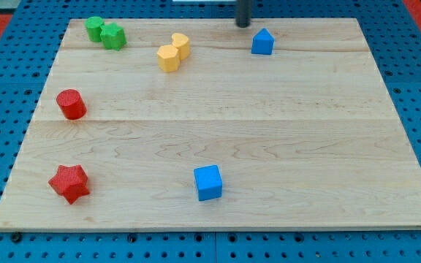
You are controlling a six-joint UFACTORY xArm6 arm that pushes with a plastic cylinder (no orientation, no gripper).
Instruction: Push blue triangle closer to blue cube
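**Near the board's top edge: tip parked just up-left of the blue triangle**

Just below and to the view's right of my tip (pixel 243 25), the blue triangle (pixel 262 42) is found, near but apparently not touching it. No gripper is carried, so nothing is clasped or released: the bare rod only rests at table height, and no block is seen pressed against it. Far below the tip, toward the view's bottom and a little to its left, the blue cube (pixel 208 183) is seated, well apart from the triangle, with open wooden board (pixel 305 131) between them.

To the tip's left, two yellow blocks (pixel 173 52) are set touching each other; farther left, two green blocks (pixel 105 33) are likewise huddled. A red cylinder (pixel 71 104) and a red star (pixel 69 183) are placed well down and left of the tip, clear of the likely path.

The triangle is judged to be light, rigid and apt to slide easily on the smooth wood, but also apt to spin if struck off-centre. No hold can be taken; contact is best made on its upper face, the side turned away from the cube, close to the middle, so that it is driven down and slightly left. A glancing touch on a slanted side would probably deflect it sideways. The push is judged not yet begun.
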